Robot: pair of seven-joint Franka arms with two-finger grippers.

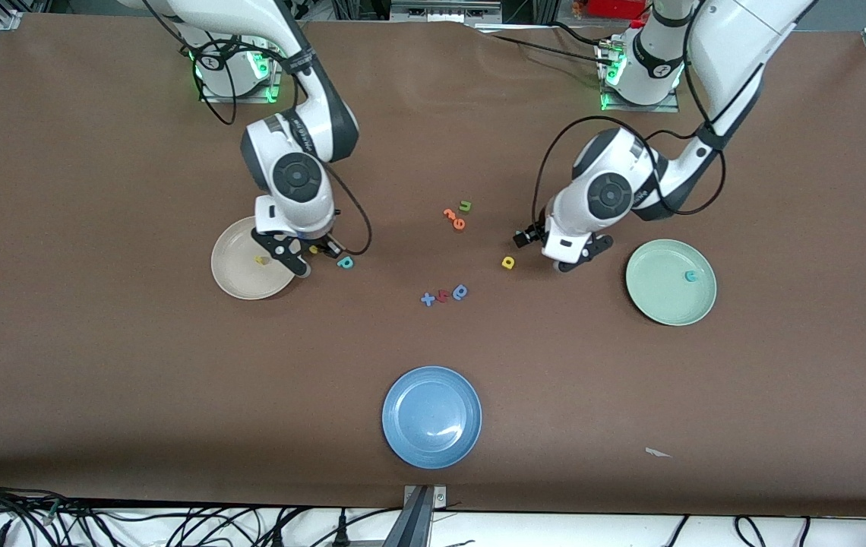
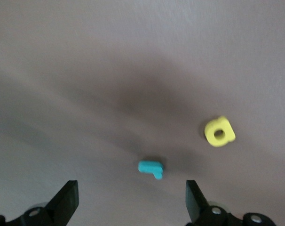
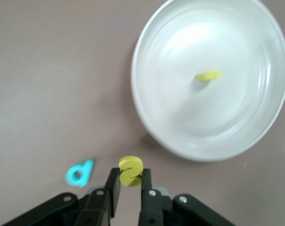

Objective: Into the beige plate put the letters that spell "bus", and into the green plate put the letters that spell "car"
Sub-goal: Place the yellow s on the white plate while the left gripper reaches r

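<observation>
Overhead: blue plate [image 1: 431, 416] nearest the camera; beige plate [image 1: 251, 259] holds a yellow "u" [image 1: 260, 260]; green plate [image 1: 671, 282] holds a teal "c" [image 1: 691, 276]. Left wrist view: left gripper [image 2: 132, 202] spread above a teal "r" [image 2: 151, 168], beside a yellow "a" [image 2: 219, 132]. Right wrist view: right gripper [image 3: 130, 183] pinching a yellow "s" [image 3: 130, 170], teal "d" [image 3: 79, 173] nearby.

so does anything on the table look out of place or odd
Only a small white scrap lying on the brown table, toward the left arm's end and nearer the front camera than the green plate; it matches none of the toy letters. Nothing is spilled, tipped or damaged.
</observation>
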